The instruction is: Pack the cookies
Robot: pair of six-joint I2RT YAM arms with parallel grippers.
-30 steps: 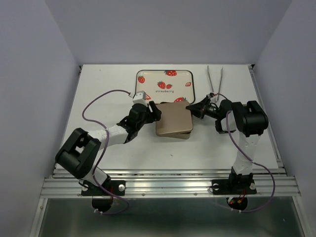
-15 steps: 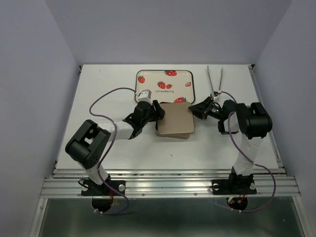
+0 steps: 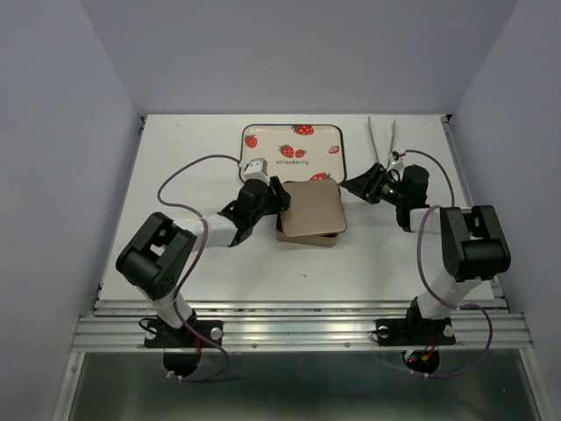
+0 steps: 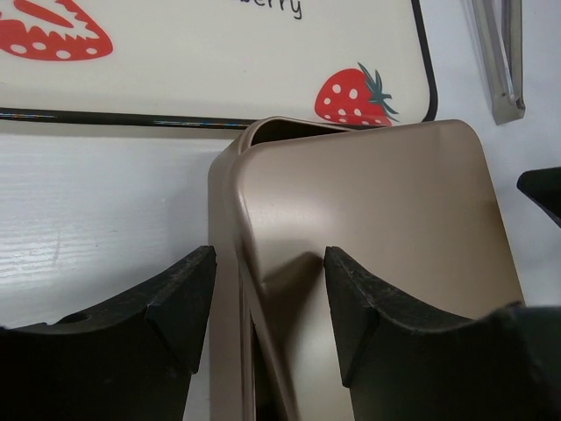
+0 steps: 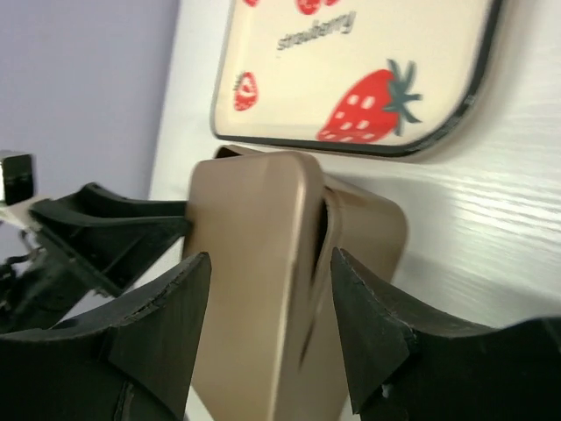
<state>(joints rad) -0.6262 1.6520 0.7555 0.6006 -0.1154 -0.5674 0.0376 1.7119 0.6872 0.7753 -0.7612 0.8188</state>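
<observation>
A gold tin sits mid-table with its gold lid lying on it slightly askew; a gap shows at the left edge and the right edge. The cookies are hidden from every view. My left gripper is open at the tin's left edge, its jaws astride the lid's rim. My right gripper is open at the tin's right side, its jaws just clear of the lid's edge. Neither holds anything.
A cream strawberry-print tray lies just behind the tin, with only printed strawberries on it. Metal tongs lie at the back right. Purple cables loop beside both arms.
The lid has shifted up and sits more squarely on the tin. My left gripper pushed in against its left edge. My right arm swung outward and its gripper drew back slightly to the right.
</observation>
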